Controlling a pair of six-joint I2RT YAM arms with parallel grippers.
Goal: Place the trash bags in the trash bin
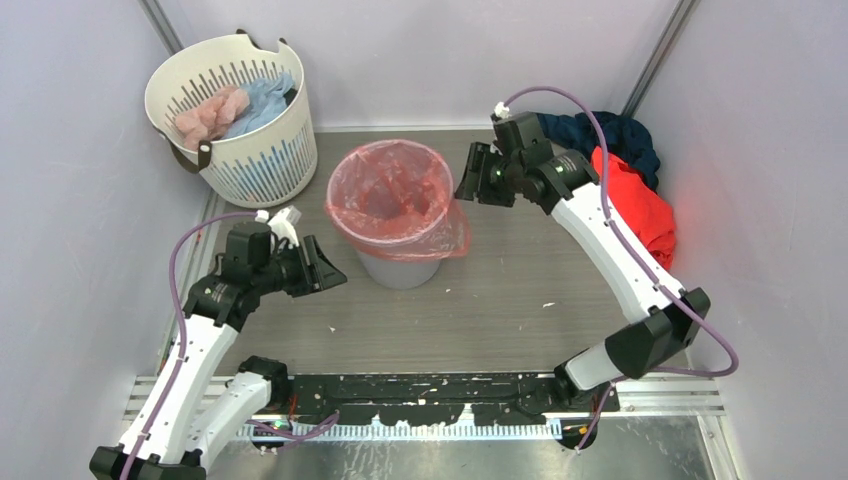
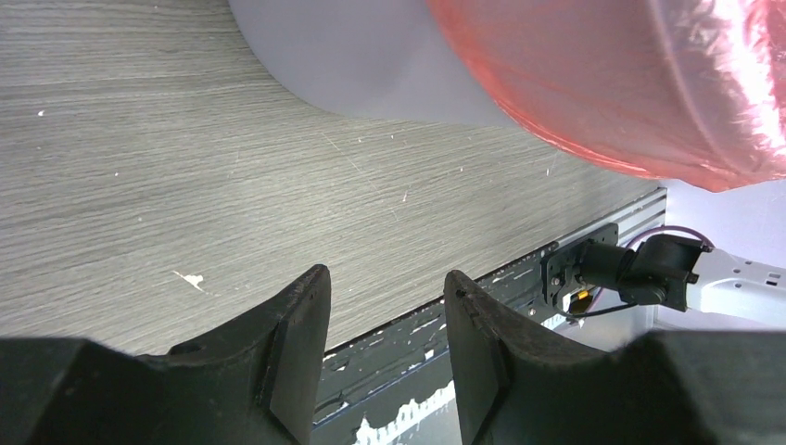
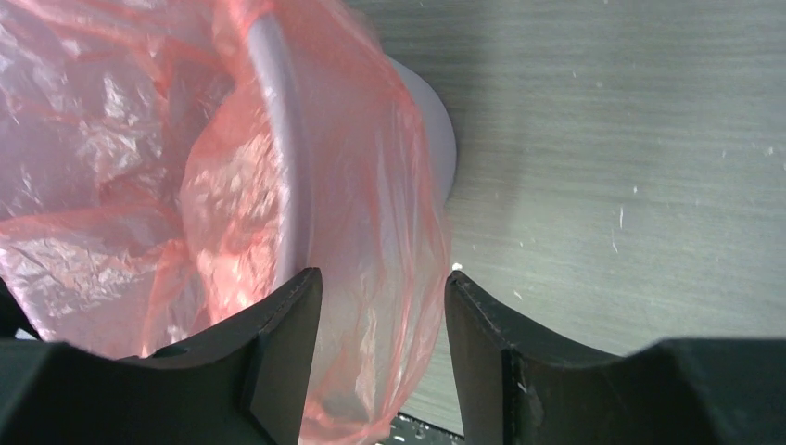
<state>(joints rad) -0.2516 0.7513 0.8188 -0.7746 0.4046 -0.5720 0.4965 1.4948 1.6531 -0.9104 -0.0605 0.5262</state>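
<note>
**Trash bag (image 1: 392, 195).** Thin, translucent red-pink film, heavily crinkled and glossy. It lines the inside of the trash bin (image 1: 398, 268), and its mouth is folded outward over the round rim. On the bin's right side, excess film hangs down the outer wall in a loose, wrinkled skirt. The right wrist view shows the film (image 3: 111, 139) bunched inside the bin and draped over the smooth grey rim (image 3: 278, 139).

**Trash bin.** Plain light grey plastic, round, with smooth tapered sides. It stands upright near the middle of the table surface (image 1: 520, 290), a matte grey wood-grain laminate with small white flecks.

**Left gripper (image 1: 322, 268).** It sits raised above the table, left of the bin and apart from it. Its 2 black wedge-shaped fingers (image 2: 301, 343) stand parted with nothing between them: released. The bin wall (image 2: 361, 56) and the film (image 2: 602, 83) lie beyond the tips.

**Right gripper (image 1: 470, 178).** It sits just beside the upper right of the rim. Its jaws stand parted. The hanging film shows in the gap (image 3: 383, 276), but the pads are not clamped on it.

**Other items.** A white slotted laundry basket (image 1: 265, 160) at the back left holds a pink cloth (image 1: 210, 112) and a blue cloth (image 1: 262, 105). A red-orange garment (image 1: 640, 205) and a dark blue garment (image 1: 610, 135) lie crumpled at the back right.
</note>
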